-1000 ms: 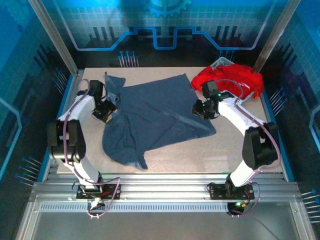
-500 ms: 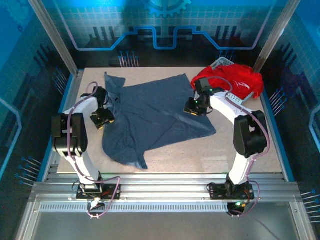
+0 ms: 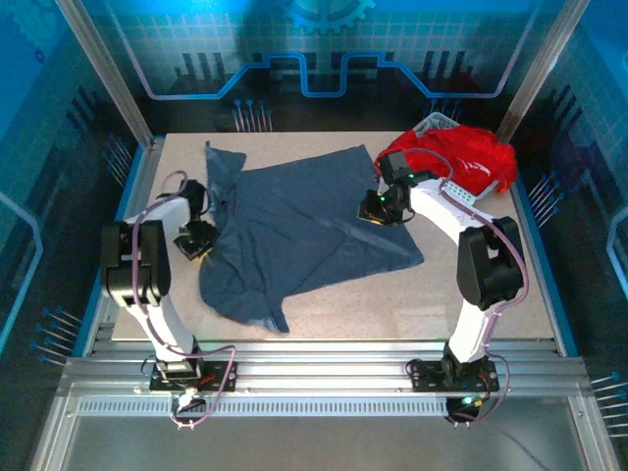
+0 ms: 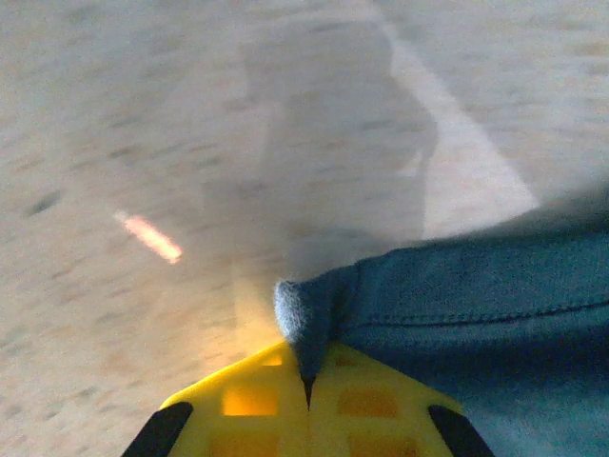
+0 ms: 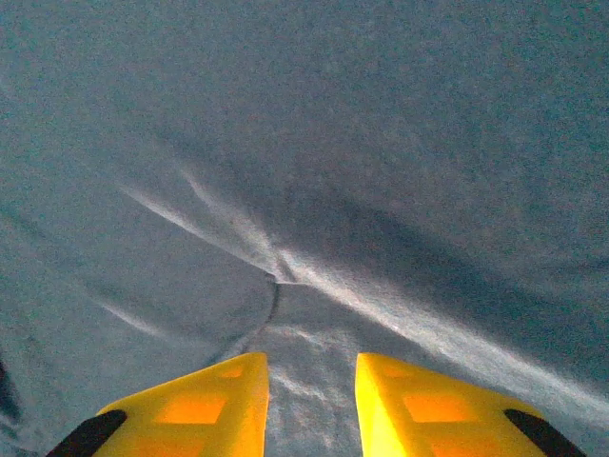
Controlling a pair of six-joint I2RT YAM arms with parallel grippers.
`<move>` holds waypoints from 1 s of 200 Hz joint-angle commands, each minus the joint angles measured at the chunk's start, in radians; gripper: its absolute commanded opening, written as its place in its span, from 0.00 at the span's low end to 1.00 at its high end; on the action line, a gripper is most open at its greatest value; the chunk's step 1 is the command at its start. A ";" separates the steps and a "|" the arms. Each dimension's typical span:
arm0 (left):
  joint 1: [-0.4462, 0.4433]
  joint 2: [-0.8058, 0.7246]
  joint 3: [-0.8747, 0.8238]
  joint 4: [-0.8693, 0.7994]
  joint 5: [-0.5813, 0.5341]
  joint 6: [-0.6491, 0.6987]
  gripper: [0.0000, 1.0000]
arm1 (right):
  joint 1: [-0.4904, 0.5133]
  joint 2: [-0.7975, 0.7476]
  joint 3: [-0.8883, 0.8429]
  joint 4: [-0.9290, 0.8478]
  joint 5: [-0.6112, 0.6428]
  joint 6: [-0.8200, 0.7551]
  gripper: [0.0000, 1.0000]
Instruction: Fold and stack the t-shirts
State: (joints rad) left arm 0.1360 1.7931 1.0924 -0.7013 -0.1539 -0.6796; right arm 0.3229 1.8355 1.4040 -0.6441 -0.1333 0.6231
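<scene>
1. Top external: high, behind the arm bases [image 3: 186, 373], looks down and forward over the whole table [image 3: 442, 294].
2. Left wrist: low, very near; faces slate-blue t-shirt [image 4: 495, 305] hem and bare table.
3. Right wrist: close, down onto same shirt; all three share it.

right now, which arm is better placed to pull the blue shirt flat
Left. The left gripper is shut on an edge of the blue shirt. The right gripper is open over the cloth, pinching nothing, so it would probably need to grasp first.
</scene>
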 commanded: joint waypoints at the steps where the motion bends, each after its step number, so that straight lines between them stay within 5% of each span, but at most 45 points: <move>1: 0.096 -0.126 -0.135 -0.030 -0.032 -0.178 0.00 | 0.016 0.027 0.038 -0.024 -0.017 -0.011 0.31; 42: 0.243 -0.260 -0.316 0.078 0.137 -0.364 0.01 | 0.019 0.072 0.077 -0.038 -0.035 -0.017 0.31; 63: 0.246 -0.280 -0.293 0.079 0.161 -0.380 0.38 | 0.023 0.106 0.104 -0.049 -0.043 -0.025 0.32; 79: 0.220 -0.330 -0.234 0.039 0.107 -0.376 0.48 | 0.025 0.132 0.128 -0.054 -0.047 -0.028 0.32; 117: 0.118 -0.330 -0.051 0.056 0.061 -0.279 0.42 | 0.025 0.205 0.214 -0.052 -0.057 -0.026 0.32; 157: 0.083 -0.080 0.162 0.068 0.074 -0.176 0.28 | 0.020 0.313 0.333 -0.061 -0.074 -0.008 0.31; 200: 0.098 0.166 0.328 0.112 0.108 -0.136 0.25 | 0.020 0.407 0.450 -0.087 -0.087 -0.002 0.31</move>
State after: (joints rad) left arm 0.2218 1.8515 1.3388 -0.5980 -0.0719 -0.8680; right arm 0.3340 2.1937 1.7885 -0.6849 -0.1955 0.6125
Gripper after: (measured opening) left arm 0.262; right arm 0.312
